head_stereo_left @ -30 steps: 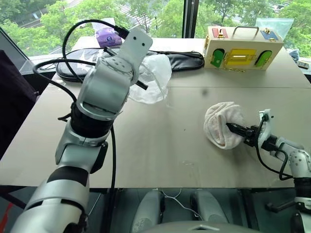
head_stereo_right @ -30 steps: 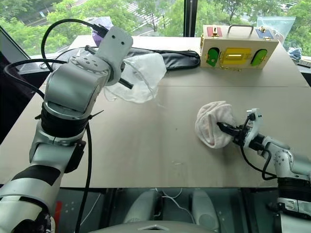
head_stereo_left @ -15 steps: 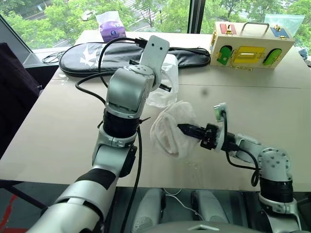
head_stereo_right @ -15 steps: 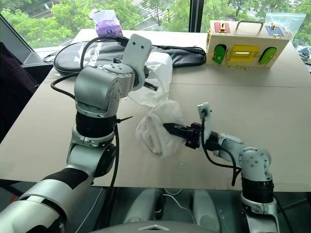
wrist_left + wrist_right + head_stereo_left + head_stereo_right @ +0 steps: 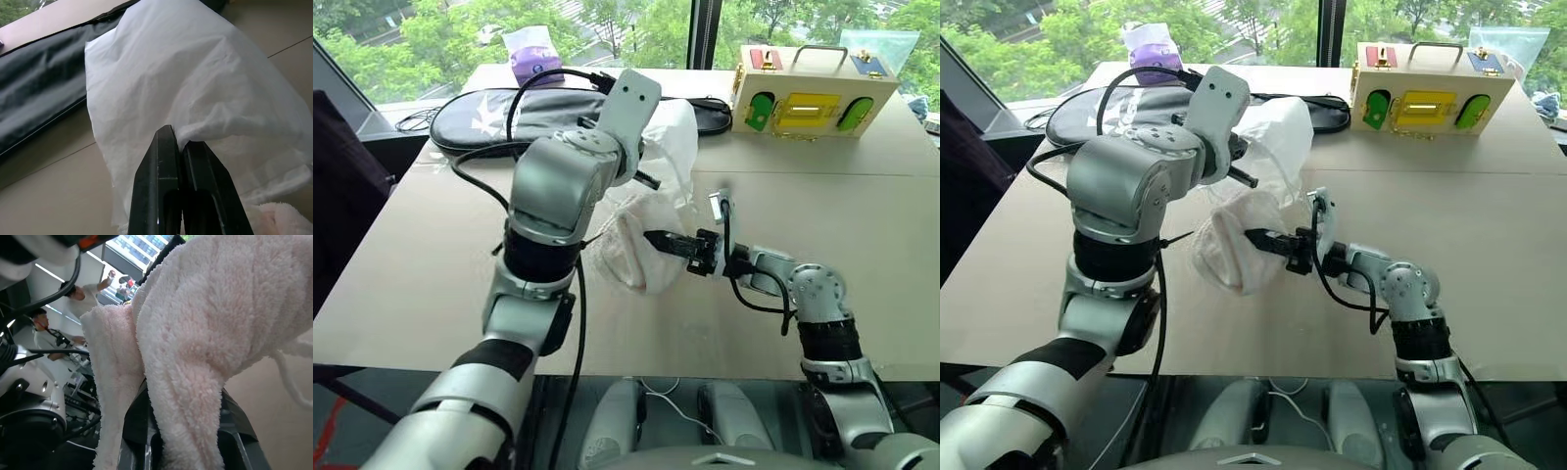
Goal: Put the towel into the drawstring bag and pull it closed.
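Note:
The drawstring bag, thin crinkly white fabric, hangs above the table's middle. My left gripper is shut on a fold of it near the top. Just below and in front of the bag hangs the towel, a fluffy off-white bundle held off the table. My right gripper is shut on the towel, pointing level toward the left arm. In the right wrist view the towel drapes over the fingers and hides their tips. The towel's edge touches the bag's lower part; the bag's mouth is visible at the left gripper's fingertips.
A long black racket case lies along the table's back, with a purple packet behind it. A wooden box with coloured latches stands at the back right. People stand in the room beyond.
My right gripper has carried the towel from the table's right side leftward and up to just under the bag. The left gripper with the bag has shifted slightly right.

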You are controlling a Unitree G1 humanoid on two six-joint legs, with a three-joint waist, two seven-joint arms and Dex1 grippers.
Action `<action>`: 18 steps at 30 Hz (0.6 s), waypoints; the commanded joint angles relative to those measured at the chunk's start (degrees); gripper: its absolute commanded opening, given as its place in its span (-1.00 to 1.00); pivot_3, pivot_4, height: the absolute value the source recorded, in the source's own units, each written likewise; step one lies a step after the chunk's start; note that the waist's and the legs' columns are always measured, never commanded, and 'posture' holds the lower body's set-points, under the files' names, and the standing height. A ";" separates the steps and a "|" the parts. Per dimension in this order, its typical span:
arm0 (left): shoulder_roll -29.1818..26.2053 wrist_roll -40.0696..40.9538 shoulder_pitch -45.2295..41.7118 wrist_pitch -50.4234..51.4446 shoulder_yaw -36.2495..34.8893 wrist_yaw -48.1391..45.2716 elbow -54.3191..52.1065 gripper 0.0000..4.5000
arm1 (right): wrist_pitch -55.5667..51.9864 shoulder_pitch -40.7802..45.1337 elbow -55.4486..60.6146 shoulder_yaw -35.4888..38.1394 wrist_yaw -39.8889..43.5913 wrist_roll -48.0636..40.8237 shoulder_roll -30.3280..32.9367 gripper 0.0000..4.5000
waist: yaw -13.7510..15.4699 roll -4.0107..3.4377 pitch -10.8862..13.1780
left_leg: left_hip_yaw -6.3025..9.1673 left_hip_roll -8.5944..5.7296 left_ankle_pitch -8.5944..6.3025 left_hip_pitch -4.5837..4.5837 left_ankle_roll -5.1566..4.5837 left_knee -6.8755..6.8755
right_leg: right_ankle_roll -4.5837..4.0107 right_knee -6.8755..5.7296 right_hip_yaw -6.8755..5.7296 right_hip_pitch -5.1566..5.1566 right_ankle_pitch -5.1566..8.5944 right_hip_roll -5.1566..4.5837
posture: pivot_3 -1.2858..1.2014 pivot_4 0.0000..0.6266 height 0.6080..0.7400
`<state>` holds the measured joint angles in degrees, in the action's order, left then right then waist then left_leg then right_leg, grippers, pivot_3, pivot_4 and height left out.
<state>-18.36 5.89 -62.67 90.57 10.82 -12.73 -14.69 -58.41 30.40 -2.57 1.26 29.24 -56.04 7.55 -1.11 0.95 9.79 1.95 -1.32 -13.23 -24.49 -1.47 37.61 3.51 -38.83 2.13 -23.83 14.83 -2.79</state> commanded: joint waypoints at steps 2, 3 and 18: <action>-2.13 1.58 0.38 1.80 0.39 -0.68 -4.29 -1.00 | 5.03 3.75 -4.78 4.28 2.18 1.07 -1.16 -0.98 | 0.02 0.00 0.00 | 0.00 0.00 0.00 0.00 0.00 0.00 | 0.00 -0.01 0.00 -0.01 0.00 0.00 | 0.03 -0.52 1.00; -2.33 2.12 0.85 1.92 0.24 -0.83 -4.48 -1.00 | 5.96 4.34 -5.92 5.48 1.59 1.09 -1.80 -0.98 | 0.02 0.00 0.00 | 0.01 0.00 0.00 0.00 0.00 0.00 | 0.00 -0.01 0.00 -0.01 0.00 0.00 | 0.03 -0.52 1.00; -2.27 14.40 0.77 1.93 -0.61 -5.29 -0.79 -1.00 | 25.86 10.82 -13.33 10.10 -14.77 11.91 -17.49 -0.98 | -0.87 -0.01 0.00 | -0.01 0.02 0.04 -0.06 0.08 0.00 | -0.01 -0.09 0.06 -0.15 -0.01 -0.01 | 0.03 -0.52 1.00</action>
<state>-21.16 18.24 -60.34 92.41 11.04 -16.89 -14.66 -34.74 38.98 -16.85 11.40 15.08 -44.57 -7.52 -1.98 0.94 9.79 1.94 -1.31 -13.18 -24.56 -1.39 37.61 3.50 -38.92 2.18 -23.98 14.83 -2.81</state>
